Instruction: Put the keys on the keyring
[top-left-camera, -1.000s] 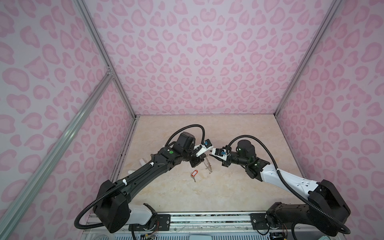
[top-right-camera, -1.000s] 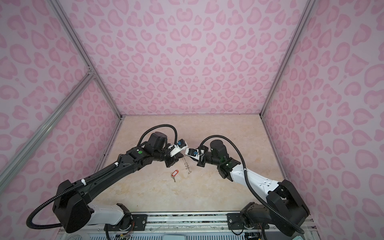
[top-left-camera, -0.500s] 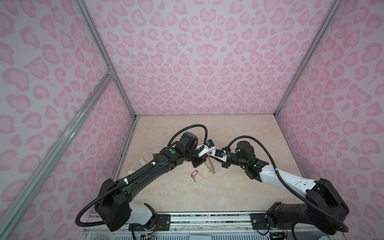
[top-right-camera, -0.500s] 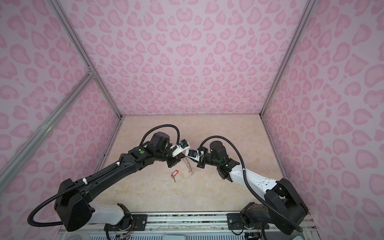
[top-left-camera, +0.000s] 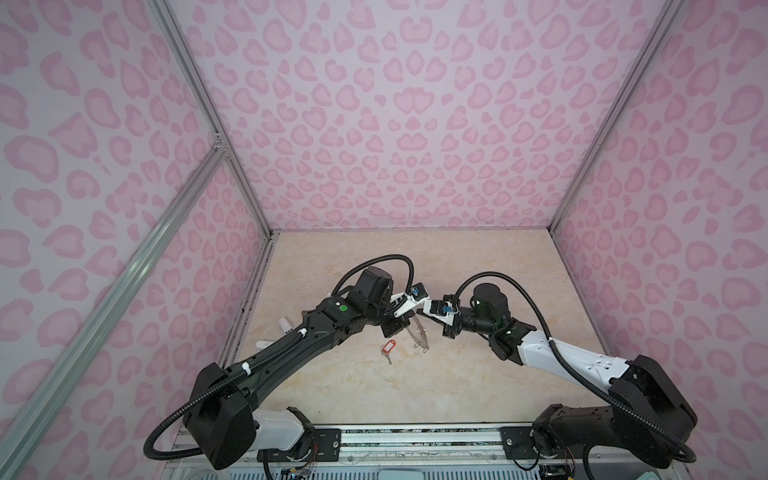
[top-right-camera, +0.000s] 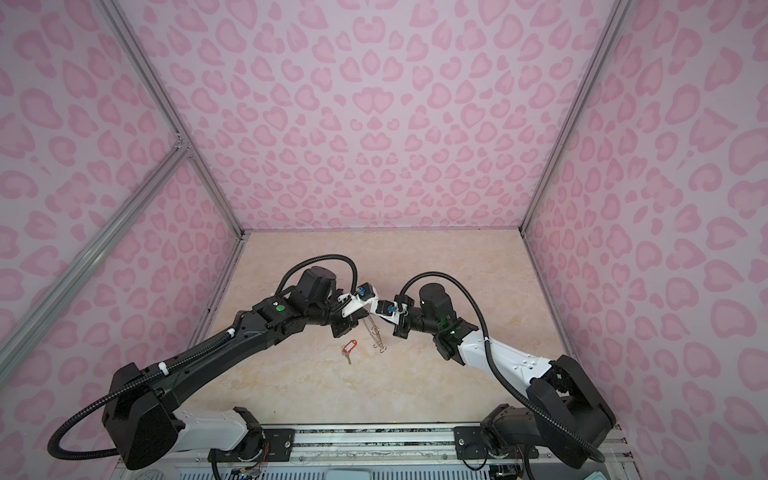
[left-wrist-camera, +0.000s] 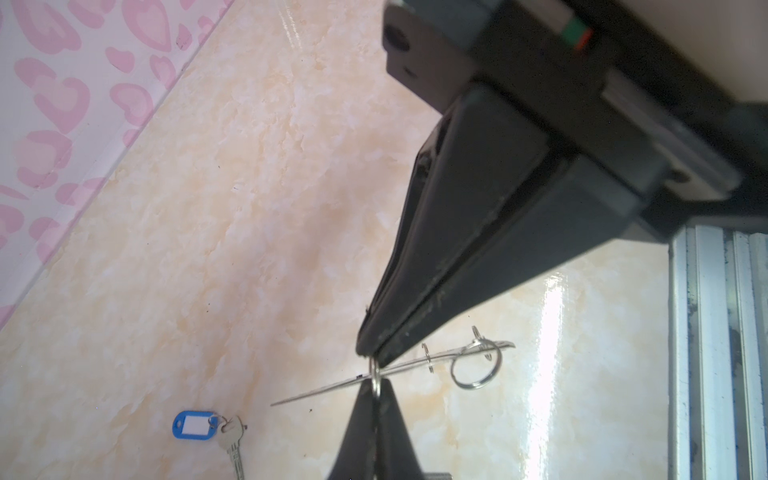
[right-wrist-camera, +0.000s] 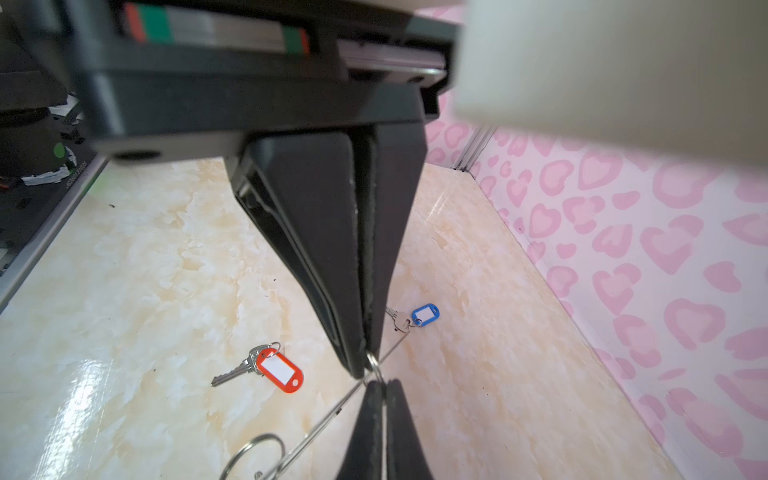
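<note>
One keyring (left-wrist-camera: 316, 390), edge-on, a thin line

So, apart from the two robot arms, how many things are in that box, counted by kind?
Blue-tagged key: 1
Orange-red-tagged key: 1
Large grey keyring: 1
Partly hidden white things: 2
Total: at least 5

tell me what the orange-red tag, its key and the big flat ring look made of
Orange-red oblong tag: likely plastic, glossy, with a white paper-like insert. Silver key: metal, bright and reflective. Large flat grey keyring: thin metal sheet apparently, seen edge-on as a shiny sliver.
</note>
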